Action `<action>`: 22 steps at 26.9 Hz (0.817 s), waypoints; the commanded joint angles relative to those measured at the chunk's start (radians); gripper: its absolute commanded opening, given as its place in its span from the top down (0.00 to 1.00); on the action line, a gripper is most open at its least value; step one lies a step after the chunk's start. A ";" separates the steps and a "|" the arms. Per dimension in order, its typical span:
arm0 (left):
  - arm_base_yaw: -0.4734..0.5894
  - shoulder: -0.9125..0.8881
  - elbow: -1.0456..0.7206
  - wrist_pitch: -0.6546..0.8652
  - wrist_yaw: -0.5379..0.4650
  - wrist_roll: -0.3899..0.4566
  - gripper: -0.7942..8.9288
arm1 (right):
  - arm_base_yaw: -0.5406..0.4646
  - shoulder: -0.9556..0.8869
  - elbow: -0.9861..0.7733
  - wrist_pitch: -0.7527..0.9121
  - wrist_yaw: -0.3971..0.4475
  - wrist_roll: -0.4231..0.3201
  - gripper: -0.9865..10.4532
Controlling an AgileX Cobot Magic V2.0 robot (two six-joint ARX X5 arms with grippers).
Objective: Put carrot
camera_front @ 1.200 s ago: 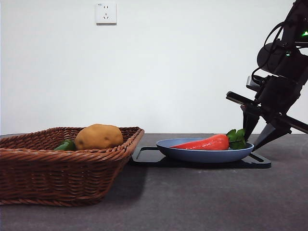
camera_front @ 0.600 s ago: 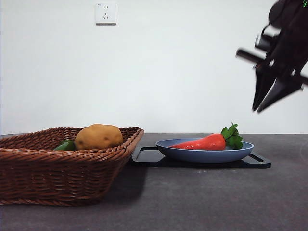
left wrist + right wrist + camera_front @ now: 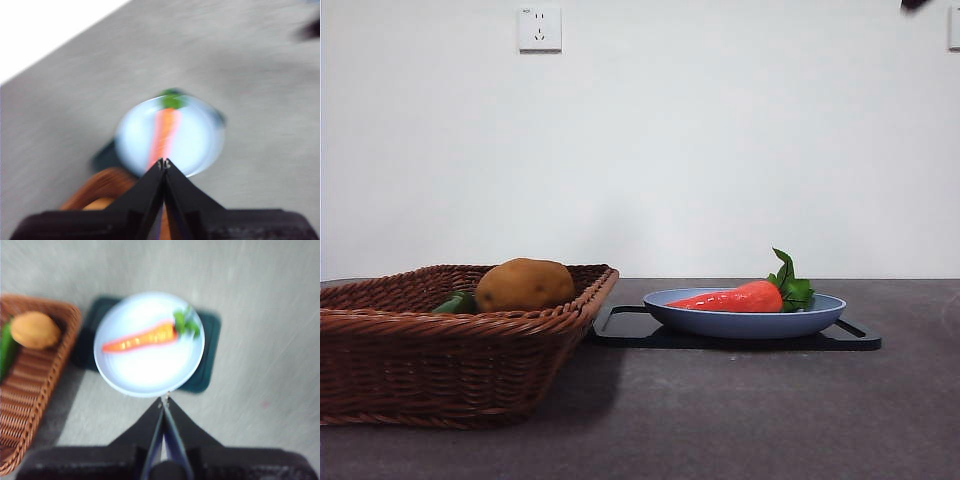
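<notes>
The orange-red carrot [image 3: 738,297] lies on its side in the blue plate [image 3: 745,323], green leaves toward the right. Nothing touches it. It also shows in the right wrist view [image 3: 142,340] and, blurred, in the left wrist view [image 3: 162,131]. My right gripper [image 3: 164,399] is shut and empty, high above the plate's [image 3: 150,376] near rim. My left gripper [image 3: 164,163] is shut and empty, also high above the plate [image 3: 200,145]. In the front view only a black tip [image 3: 914,4] shows at the top right corner.
The plate stands on a black mat [image 3: 858,341]. A brown wicker basket [image 3: 450,365] at the left holds a tan potato [image 3: 525,284] and a green vegetable [image 3: 455,302]. The basket [image 3: 27,390] and potato [image 3: 34,330] also show in the right wrist view.
The gripper at the right rose from beside the carrot's leaves, up and out of the front view, its jaws closing. The carrot stayed in the plate and shifted slightly left.
</notes>
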 commanded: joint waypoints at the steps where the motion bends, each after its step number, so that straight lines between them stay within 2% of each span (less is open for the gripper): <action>1: 0.014 -0.087 0.015 -0.020 -0.066 -0.004 0.91 | 0.083 -0.061 0.009 0.023 0.105 -0.008 0.91; 4: 0.040 -0.222 -0.029 -0.034 -0.137 -0.003 0.91 | 0.187 -0.171 -0.087 0.172 0.224 -0.009 0.91; 7: 0.071 -0.385 -0.169 0.003 -0.169 -0.003 0.91 | 0.255 -0.268 -0.257 0.339 0.300 -0.015 0.91; 12: 0.079 -0.593 -0.392 0.072 -0.206 -0.022 0.91 | 0.293 -0.375 -0.534 0.566 0.324 -0.042 0.91; 16: 0.078 -0.727 -0.566 0.097 -0.272 -0.076 0.91 | 0.301 -0.455 -0.721 0.731 0.323 -0.034 0.91; 20: 0.078 -0.822 -0.679 0.092 -0.288 -0.114 0.91 | 0.301 -0.495 -0.818 0.790 0.325 0.008 0.91; 22: 0.078 -0.831 -0.688 0.031 -0.288 -0.124 0.91 | 0.297 -0.493 -0.821 0.786 0.328 0.012 0.91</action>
